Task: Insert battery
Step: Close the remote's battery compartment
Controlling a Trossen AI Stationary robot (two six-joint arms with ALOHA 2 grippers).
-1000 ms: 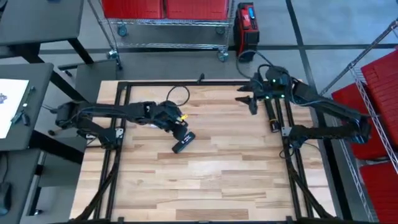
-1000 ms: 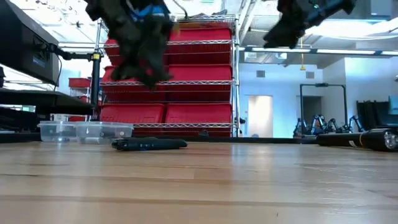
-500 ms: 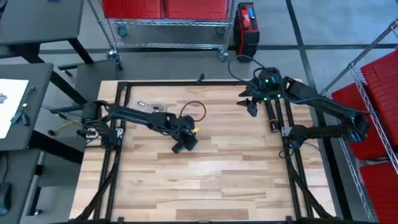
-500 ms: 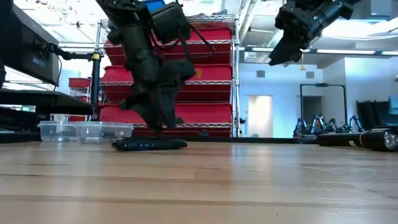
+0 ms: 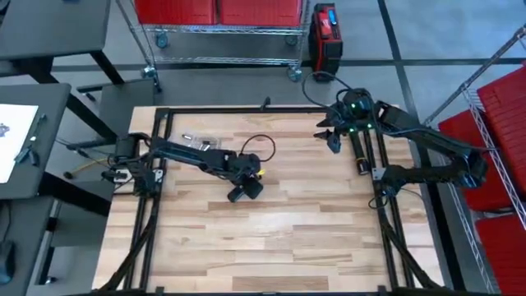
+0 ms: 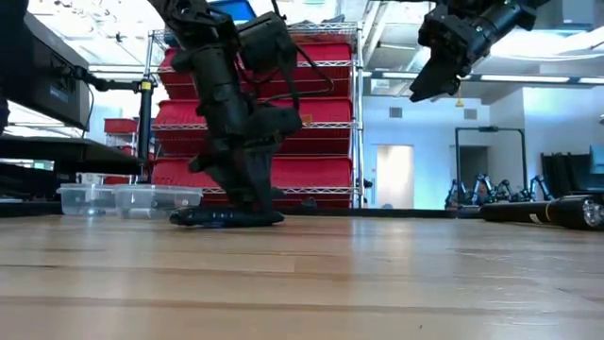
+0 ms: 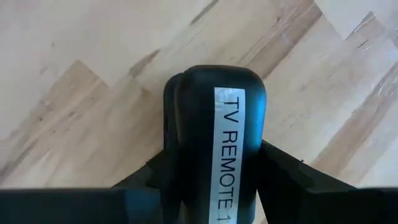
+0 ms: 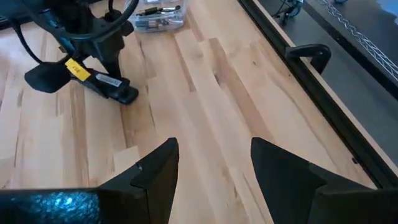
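Count on my bench [image 5: 271, 247]: one TV remote [image 5: 243, 191], black, with one white label strip along it. One dark cylinder [image 5: 360, 156], torch-like, lying at the right edge. Clear plastic boxes [image 6: 130, 199] at the far left side: two seen from the low view, contents too small to count. Arms: two, mine, so one left gripper [image 5: 245, 186] and one right gripper [image 5: 333, 141]. Beyond the bench: two wire racks [image 6: 255, 113] of red bins.

label: "TV REMOTE 1" | on: black remote [image 7: 214, 149] | final digit possibly cut off
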